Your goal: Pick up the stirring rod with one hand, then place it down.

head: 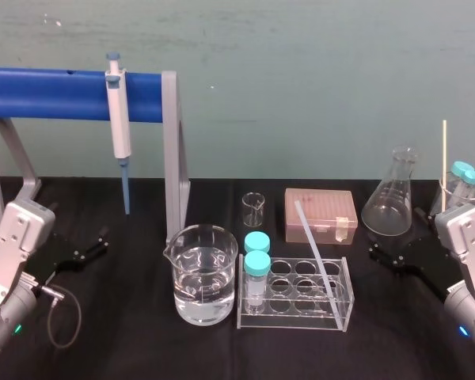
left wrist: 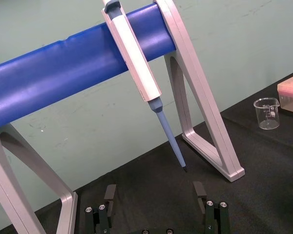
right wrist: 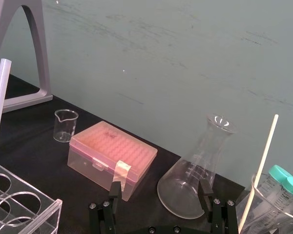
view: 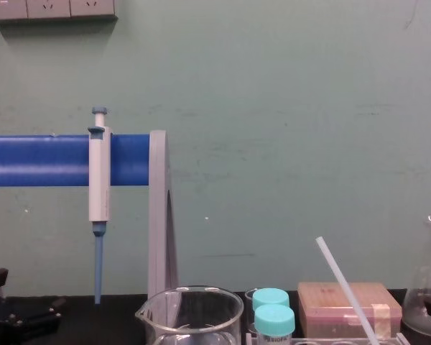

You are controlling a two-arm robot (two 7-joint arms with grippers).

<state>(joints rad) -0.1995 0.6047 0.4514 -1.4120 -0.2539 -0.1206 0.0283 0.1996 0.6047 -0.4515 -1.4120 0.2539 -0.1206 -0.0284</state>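
As the stirring rod (head: 315, 249) leans in the clear rack (head: 294, 320), with the left hand (head: 91, 246) and right hand (head: 394, 255) both open, well apart from it, the nearer right hand should pinch its upper half and lift along the slant.

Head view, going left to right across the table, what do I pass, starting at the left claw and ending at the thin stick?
left claw → pipette → large beaker → stirring rod → conical flask → thin stick
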